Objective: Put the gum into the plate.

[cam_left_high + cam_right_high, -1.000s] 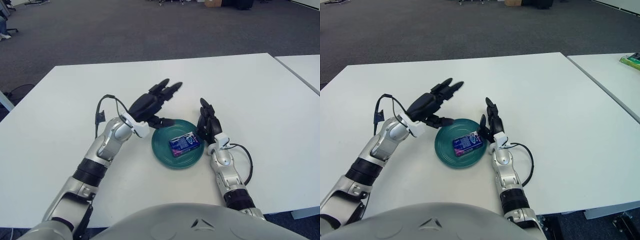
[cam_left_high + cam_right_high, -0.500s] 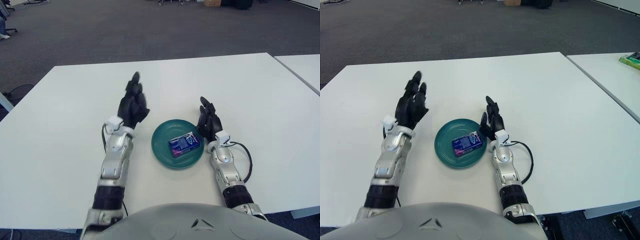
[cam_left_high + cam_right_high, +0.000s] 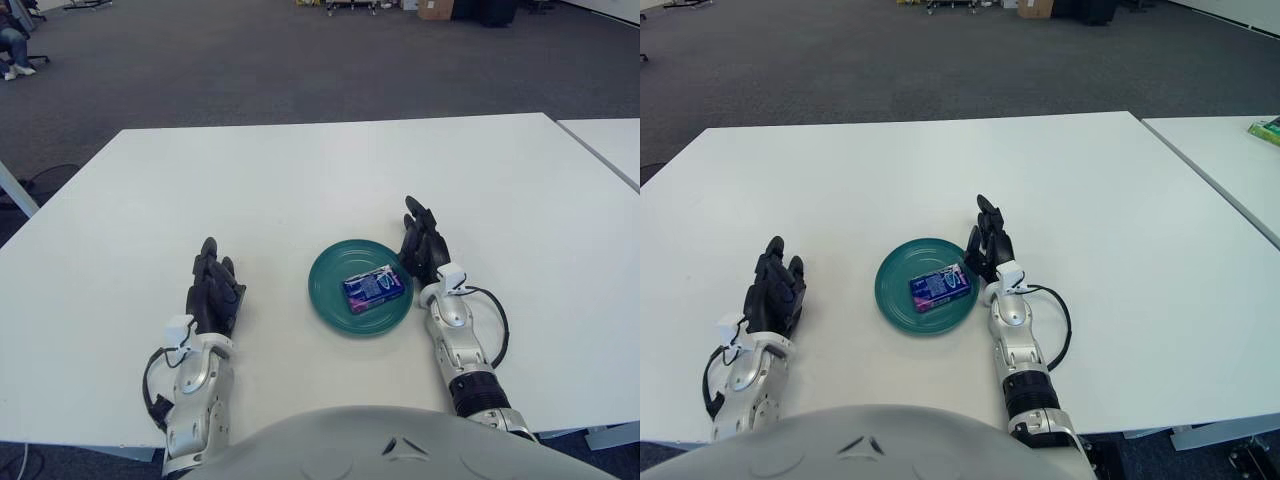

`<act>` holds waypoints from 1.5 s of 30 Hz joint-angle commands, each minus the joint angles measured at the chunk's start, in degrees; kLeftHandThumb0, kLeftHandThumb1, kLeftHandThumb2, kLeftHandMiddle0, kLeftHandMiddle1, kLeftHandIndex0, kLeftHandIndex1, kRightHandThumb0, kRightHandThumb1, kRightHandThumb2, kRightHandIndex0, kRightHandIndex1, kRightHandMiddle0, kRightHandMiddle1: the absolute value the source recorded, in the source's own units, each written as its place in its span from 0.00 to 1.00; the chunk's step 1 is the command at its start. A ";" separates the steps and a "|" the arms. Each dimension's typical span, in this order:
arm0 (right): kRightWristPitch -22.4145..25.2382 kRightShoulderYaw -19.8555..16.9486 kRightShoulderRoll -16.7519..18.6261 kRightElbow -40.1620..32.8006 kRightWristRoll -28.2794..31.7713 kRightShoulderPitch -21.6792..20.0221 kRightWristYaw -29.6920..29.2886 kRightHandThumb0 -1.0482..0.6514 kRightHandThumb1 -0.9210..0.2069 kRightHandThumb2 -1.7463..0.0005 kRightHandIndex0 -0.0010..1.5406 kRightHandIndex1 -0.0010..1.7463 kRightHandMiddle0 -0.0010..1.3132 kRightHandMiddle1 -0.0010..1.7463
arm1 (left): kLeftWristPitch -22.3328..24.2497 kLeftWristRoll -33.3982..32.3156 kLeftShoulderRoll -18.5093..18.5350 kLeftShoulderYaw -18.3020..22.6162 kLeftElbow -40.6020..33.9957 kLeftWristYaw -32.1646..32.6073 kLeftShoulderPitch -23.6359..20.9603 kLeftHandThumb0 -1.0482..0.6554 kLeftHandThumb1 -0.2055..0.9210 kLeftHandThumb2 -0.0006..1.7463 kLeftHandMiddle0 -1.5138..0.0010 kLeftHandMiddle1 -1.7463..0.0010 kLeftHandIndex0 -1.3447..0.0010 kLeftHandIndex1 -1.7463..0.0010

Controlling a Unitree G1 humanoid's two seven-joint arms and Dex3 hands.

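In the left eye view your gum pack (image 3: 373, 288) already lies flat inside the green plate (image 3: 330, 292), a little toward its 2 o'clock side, blue and purple wrapper up, and it is the only thing in the plate. Neither hand touches it, so by the look of it the placing is done. Your right hand (image 3: 424, 251) shows just off the plate's rim at about 3 o'clock, fingers extended and loosely together, holding nothing. Whether it touches the rim you cannot tell from here. Your left hand (image 3: 213, 295) is well apart from the plate at roughly 9 o'clock, fingers straight and relaxed, empty; that reads as a hand with no job left. The white table (image 3: 300, 180) carries all of this

In the right eye view the same layout holds: gum pack in the plate and clear of the rim, right hand at the plate's 3 o'clock edge with fingers open, left hand far out toward 9 o'clock, also open. At the far right edge, a small green object (image 3: 1266, 129) sits on a neighbouring table (image 3: 1225, 165), too small to name
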 commanded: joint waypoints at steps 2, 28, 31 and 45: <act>5.97 -2.07 -1.97 7.51 0.81 6.55 0.21 0.23 0.00 0.46 0.11 0.00 0.00 0.21 | 8.78 1.60 -2.83 -2.33 0.01 4.59 0.32 0.08 1.00 0.54 0.93 1.00 1.00 0.91; 3.35 -2.48 -1.55 3.09 1.35 10.05 1.11 0.24 0.00 0.43 0.08 0.00 0.00 0.22 | -14.53 10.05 3.95 -6.85 20.16 0.12 -1.55 0.15 1.00 0.57 0.86 0.99 1.00 0.67; 2.63 -2.33 -1.45 0.27 1.43 12.65 1.39 0.24 0.00 0.43 0.08 0.00 0.00 0.22 | -19.72 9.37 4.18 -7.33 22.99 -2.36 -1.70 0.14 1.00 0.57 0.85 0.99 1.00 0.65; 3.97 -5.17 -3.55 -7.80 0.66 18.09 -0.25 0.21 0.00 0.43 0.08 0.00 0.00 0.20 | -27.76 0.15 1.99 -6.90 30.96 -16.22 -4.28 0.13 1.00 0.54 0.79 0.98 1.00 0.54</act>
